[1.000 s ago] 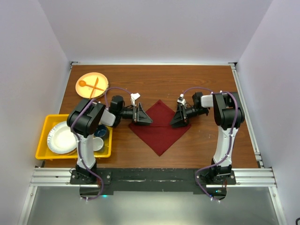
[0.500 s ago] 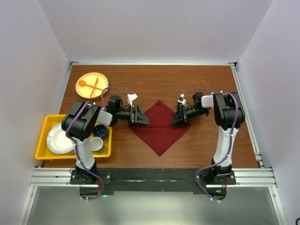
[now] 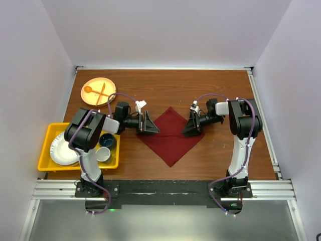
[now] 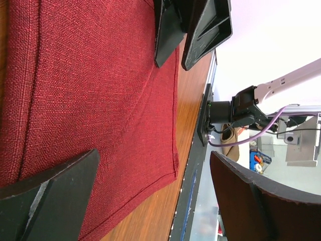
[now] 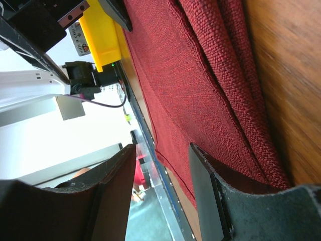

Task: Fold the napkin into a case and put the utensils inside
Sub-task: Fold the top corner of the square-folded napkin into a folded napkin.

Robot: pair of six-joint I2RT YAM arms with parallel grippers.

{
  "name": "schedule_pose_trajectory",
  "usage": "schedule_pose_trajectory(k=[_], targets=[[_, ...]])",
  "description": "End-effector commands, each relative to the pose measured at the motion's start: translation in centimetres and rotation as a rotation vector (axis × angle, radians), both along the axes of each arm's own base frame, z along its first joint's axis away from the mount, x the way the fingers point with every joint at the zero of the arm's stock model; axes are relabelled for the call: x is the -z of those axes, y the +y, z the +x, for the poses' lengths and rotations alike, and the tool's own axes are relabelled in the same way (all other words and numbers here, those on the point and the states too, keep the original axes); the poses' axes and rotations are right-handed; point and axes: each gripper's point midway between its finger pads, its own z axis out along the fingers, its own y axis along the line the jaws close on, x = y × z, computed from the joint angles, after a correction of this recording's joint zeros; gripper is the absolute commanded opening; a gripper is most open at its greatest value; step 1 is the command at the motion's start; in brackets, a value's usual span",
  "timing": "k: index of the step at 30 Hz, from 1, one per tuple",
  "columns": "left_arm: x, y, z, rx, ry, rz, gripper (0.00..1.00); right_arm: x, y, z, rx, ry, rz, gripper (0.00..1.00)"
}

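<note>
The maroon napkin (image 3: pixel 171 134) lies flat as a diamond on the wooden table. My left gripper (image 3: pixel 149 124) is open at its left corner, jaws wide apart over the cloth (image 4: pixel 100 85), holding nothing (image 4: pixel 154 159). My right gripper (image 3: pixel 192 127) is open at the right corner; in the right wrist view (image 5: pixel 163 150) one finger (image 5: pixel 210 191) rests against the cloth's rumpled edge (image 5: pixel 210 75). No case has been formed. The orange utensils are on the plate at the back left.
An orange plate (image 3: pixel 107 94) with an orange spoon and fork sits at the back left. A yellow bin (image 3: pixel 51 131) at the left holds a white plate and cups. White walls enclose the table.
The left arm's elbow has swung slightly left and its gripper has shifted a little back along the napkin's left corner. The right arm and napkin have not visibly moved.
</note>
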Motion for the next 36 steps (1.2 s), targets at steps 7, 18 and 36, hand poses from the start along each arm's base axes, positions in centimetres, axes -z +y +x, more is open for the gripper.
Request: schedule_pose_trajectory(k=[7,18,36], targets=[[4.2,2.3,0.0,-0.094,0.082,0.156,0.98,5.0,-3.4,0.4,-0.001,-0.089,-0.276,0.53],[4.6,2.4,0.1,-0.103,0.088,0.17,0.98,5.6,-3.7,0.2,0.009,-0.103,-0.295,0.55],[-2.2,-2.0,0.1,0.063,-0.178,0.06,0.96,5.2,-3.5,0.3,0.005,-0.101,-0.295,0.54]])
